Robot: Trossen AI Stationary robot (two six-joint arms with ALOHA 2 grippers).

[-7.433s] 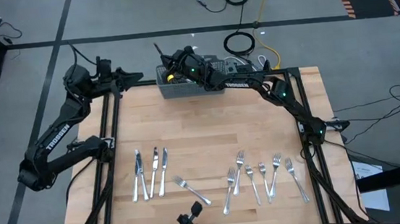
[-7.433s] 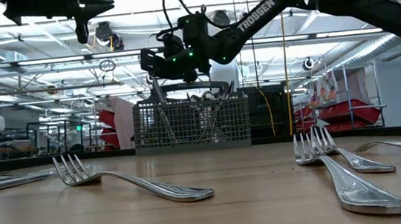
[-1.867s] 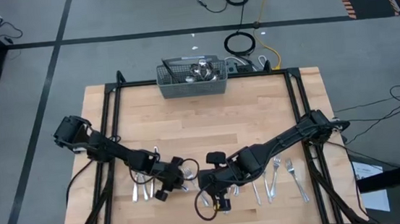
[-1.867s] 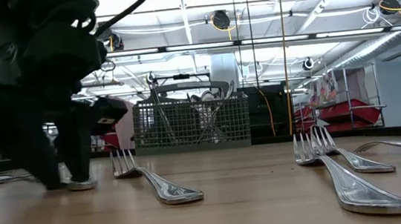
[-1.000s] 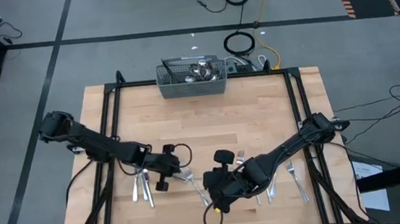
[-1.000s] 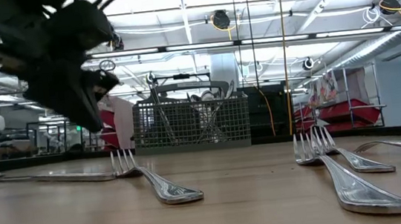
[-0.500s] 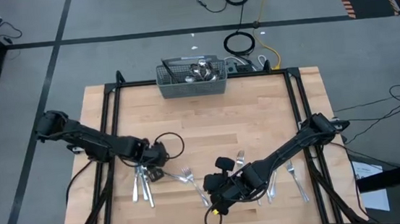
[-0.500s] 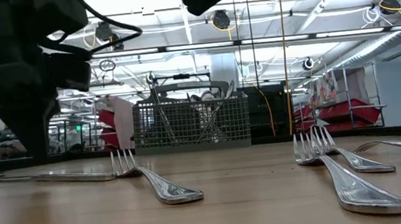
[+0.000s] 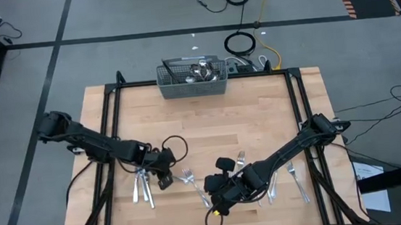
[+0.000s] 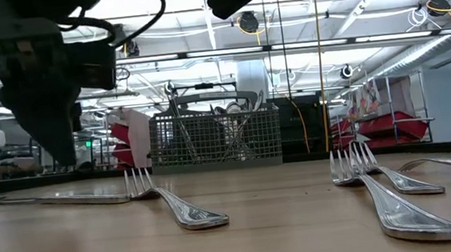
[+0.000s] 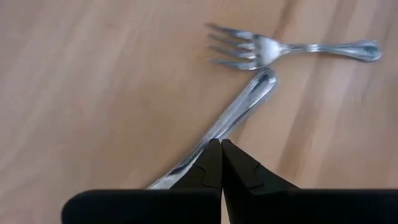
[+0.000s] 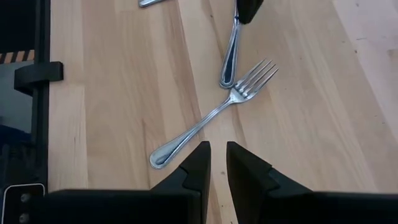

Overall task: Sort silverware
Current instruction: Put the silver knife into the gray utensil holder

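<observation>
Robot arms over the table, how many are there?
2. The left dark robot arm reaches over the left side of the light wooden table. The right dark robot arm reaches in over its right side. No other arm shows.

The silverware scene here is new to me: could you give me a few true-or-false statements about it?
1. A wire basket with cutlery in it stands at the table's far edge. True.
2. The left tool has its fingers spread wide. False: they are closed together above a piece of silverware.
3. A fork lies flat on the table, tines beside that piece's handle end. True.
4. The right tool grips that fork. False: nothing sits between its fingers, and the fork lies on the wood ahead of it.
</observation>
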